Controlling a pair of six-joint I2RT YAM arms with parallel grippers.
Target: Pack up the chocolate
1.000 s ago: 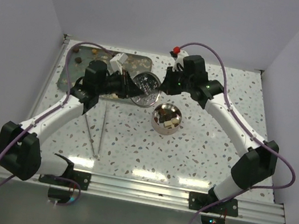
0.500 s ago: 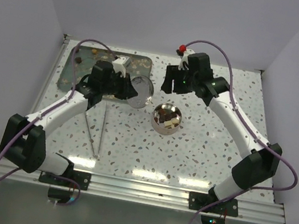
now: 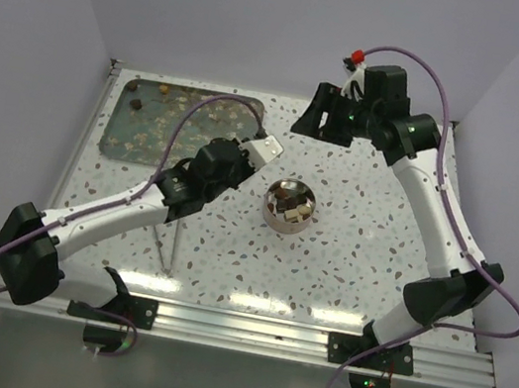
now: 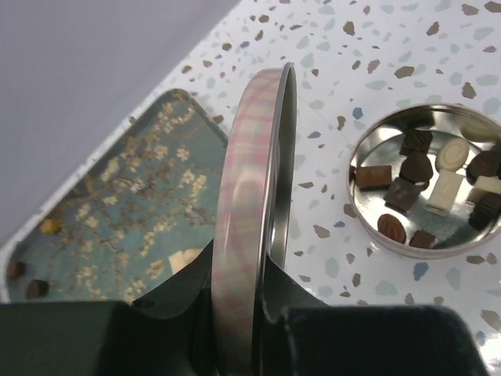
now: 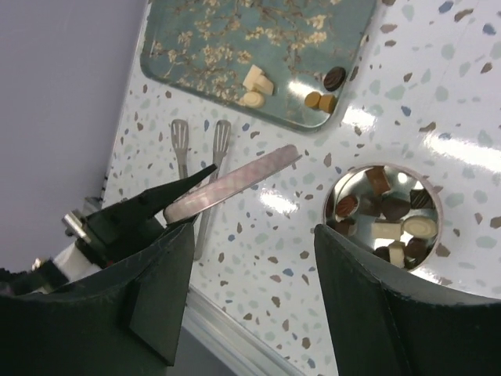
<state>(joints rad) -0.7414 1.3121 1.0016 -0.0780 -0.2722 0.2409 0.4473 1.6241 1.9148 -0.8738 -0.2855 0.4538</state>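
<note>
Chocolate beside left gripper, lid held

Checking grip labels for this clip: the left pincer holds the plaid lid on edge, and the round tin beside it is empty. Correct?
No. The left pincer does hold the lid on edge, but the round tin is not empty: dark and pale chocolate pieces lie in it, clear in the left wrist view.
</note>
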